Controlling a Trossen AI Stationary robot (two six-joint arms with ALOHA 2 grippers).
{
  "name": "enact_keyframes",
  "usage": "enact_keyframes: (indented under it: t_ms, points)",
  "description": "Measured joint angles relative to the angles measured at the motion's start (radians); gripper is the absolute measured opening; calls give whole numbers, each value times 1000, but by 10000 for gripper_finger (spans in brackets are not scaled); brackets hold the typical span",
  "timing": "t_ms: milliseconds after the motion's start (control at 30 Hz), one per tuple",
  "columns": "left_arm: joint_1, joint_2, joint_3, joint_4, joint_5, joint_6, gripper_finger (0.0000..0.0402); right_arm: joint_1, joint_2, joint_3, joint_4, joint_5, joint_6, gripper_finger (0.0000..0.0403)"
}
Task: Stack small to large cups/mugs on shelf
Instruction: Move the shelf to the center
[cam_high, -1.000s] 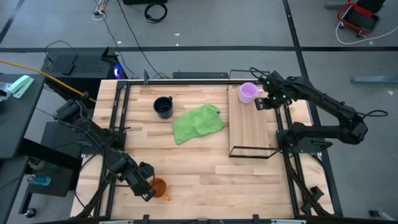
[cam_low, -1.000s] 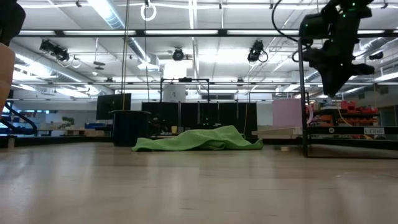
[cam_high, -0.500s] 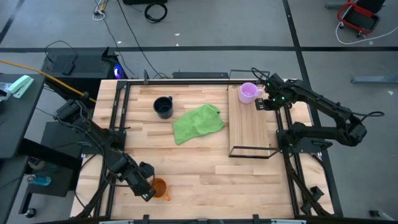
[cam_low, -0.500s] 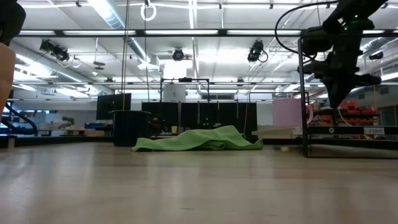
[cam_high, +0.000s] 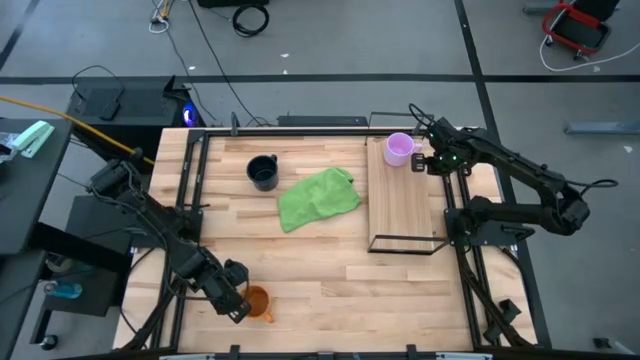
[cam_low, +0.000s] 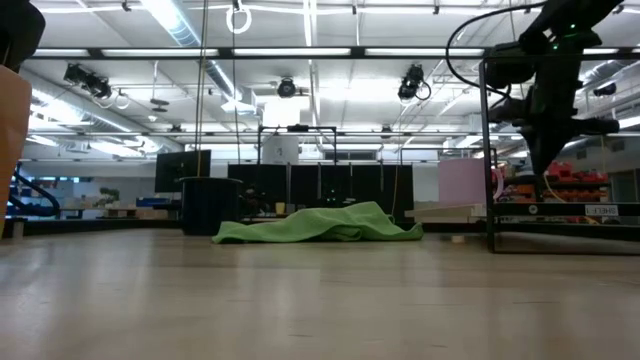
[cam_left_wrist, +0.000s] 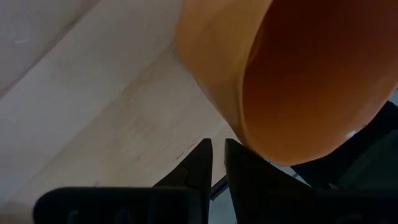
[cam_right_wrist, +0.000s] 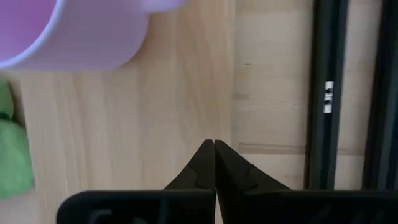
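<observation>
The pale purple mug (cam_high: 399, 148) stands upright on its base at the far end of the shelf (cam_high: 405, 205), a light board with a black wire frame. My right gripper (cam_high: 422, 162) is shut and empty, just right of that mug, above the board (cam_right_wrist: 124, 124). The dark navy mug (cam_high: 263, 172) stands on the tabletop at the far left of centre. The orange mug (cam_high: 258, 300) is near the table's near edge. My left gripper (cam_high: 243, 300) is right beside it, on its left. In the left wrist view its fingers (cam_left_wrist: 217, 155) are shut with only a slit between them. My left gripper has nothing between its fingers. The outer side of one finger (cam_left_wrist: 239, 155) lies close against the orange mug's wall just below the rim (cam_left_wrist: 233, 127). I cannot tell whether it touches.
A crumpled green cloth (cam_high: 318, 197) lies mid-table between the navy mug and the shelf. Black frame rails run along the table's left side (cam_high: 185, 200) and right side (cam_right_wrist: 323, 93). Bare tabletop lies between the cloth and the near edge.
My right gripper has moved a little toward the table's right edge, away from the purple mug, which stays on the shelf. In the low view the orange mug's outline has shifted slightly.
</observation>
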Motion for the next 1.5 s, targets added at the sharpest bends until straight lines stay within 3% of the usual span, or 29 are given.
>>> enact_keyframes:
  t_ms: [467, 667, 1033, 1233, 1500]
  points:
    - [0, 0, 0, 0, 0, 21, 52, 61, 25, 0, -8, 27, 137, 1]
    - [0, 0, 0, 0, -1, 26, 50, 103, 72, -1, 9, 34, 123, 0]
    - [0, 0, 0, 0, -7, 26, 50, 135, 46, 12, -7, 33, 148, 0]
    - [0, 0, 0, 0, -23, 26, 52, 199, 43, 14, 100, 8, 159, 0]
    - [1, 0, 0, 1, -22, 25, 52, 156, 43, 101, 116, 131, 152, 0]
